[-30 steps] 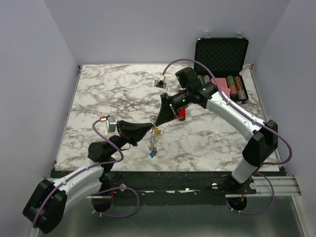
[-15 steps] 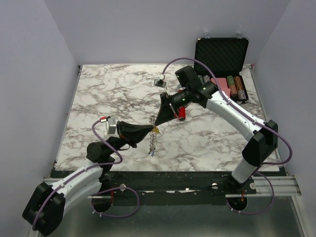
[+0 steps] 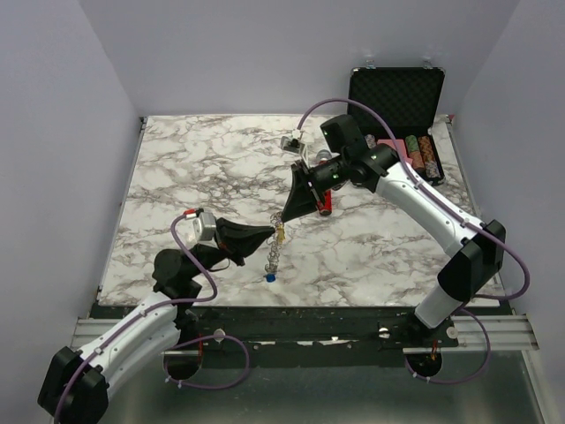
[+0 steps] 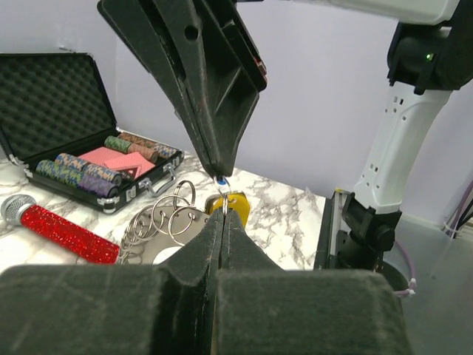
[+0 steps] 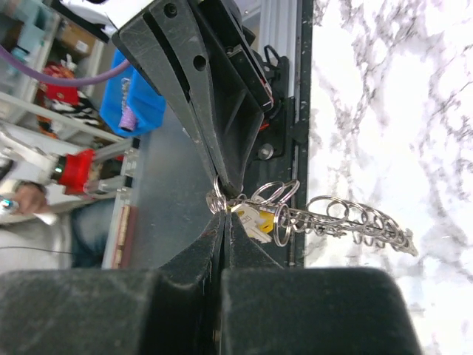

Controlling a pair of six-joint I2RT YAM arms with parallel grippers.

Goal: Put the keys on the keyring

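The keyring (image 3: 274,251) hangs as a chain of wire loops above the marble table, with a blue key (image 3: 269,276) at its bottom and a yellow key (image 3: 280,234) at its top. My left gripper (image 3: 272,232) and right gripper (image 3: 282,220) meet tip to tip there, both shut. In the left wrist view my left gripper (image 4: 223,212) pinches a small loop in front of the yellow key (image 4: 238,204), and the keyring's loops (image 4: 167,219) fan out to the left. In the right wrist view my right gripper (image 5: 224,220) pinches a loop next to the yellow key (image 5: 256,219), and the keyring (image 5: 347,220) trails to the right.
A red glittery cylinder with a silver cap (image 3: 327,206) lies just behind my right gripper. An open black case (image 3: 395,89) with striped poker chips (image 3: 425,155) stands at the back right. The marble table (image 3: 177,177) ends at a dark front edge near the arm bases.
Both grippers have stayed shut and tip to tip. The right wrist has shifted slightly to the right, the left arm's elbow has swung lower, and the hanging keyring has swayed a little.
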